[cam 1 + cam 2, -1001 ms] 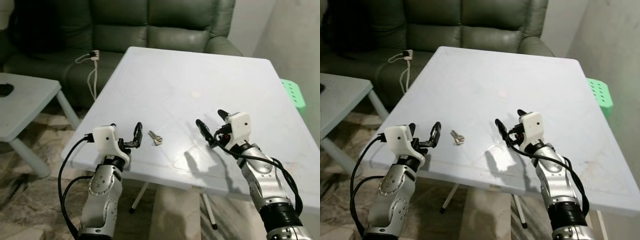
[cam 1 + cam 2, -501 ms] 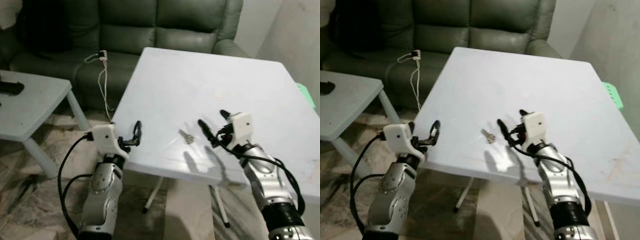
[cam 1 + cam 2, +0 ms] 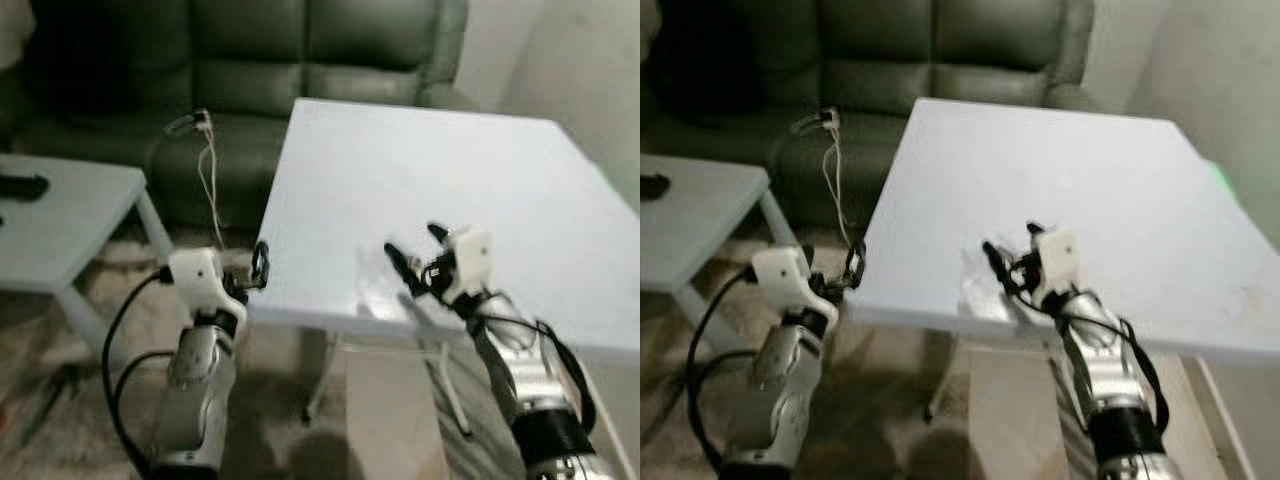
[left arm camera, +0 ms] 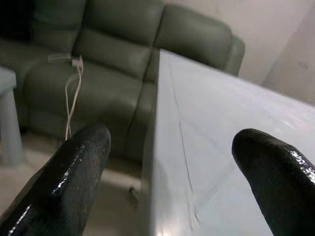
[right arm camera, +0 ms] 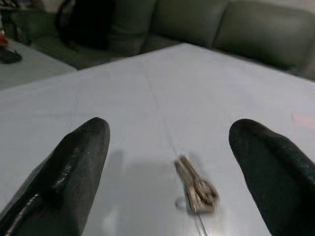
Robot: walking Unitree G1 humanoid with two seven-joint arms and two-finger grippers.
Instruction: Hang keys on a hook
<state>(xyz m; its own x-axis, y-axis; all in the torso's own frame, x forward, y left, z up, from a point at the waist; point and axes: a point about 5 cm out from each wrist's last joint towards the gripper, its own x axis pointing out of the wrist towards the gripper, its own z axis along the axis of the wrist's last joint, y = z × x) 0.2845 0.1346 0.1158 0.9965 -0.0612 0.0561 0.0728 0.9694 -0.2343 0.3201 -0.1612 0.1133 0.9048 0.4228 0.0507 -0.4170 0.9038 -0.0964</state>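
A small bunch of silver keys [image 5: 196, 187] lies flat on the white table [image 3: 420, 170], near its front edge. My right gripper [image 3: 412, 243] hovers just above the table over that spot. It is open, and in the right wrist view the keys sit between and a little beyond its two black fingers [image 5: 78, 167]. My left gripper [image 3: 250, 270] is open and holds nothing. It is level with the table's front left corner, and the table's left edge runs between its fingers [image 4: 78, 167]. The head views are blurred.
A dark green sofa [image 3: 260, 60] stands behind the table, with a white charger cable [image 3: 205, 150] hanging over its seat. A low pale side table [image 3: 60, 210] with a dark object [image 3: 22, 186] is at the left. A light wall [image 3: 580, 60] is at the right.
The camera has moved, so the table has shifted right and the picture has blurred. My left gripper now sits at the table's left edge, not over the top. The keys now lie under my right gripper.
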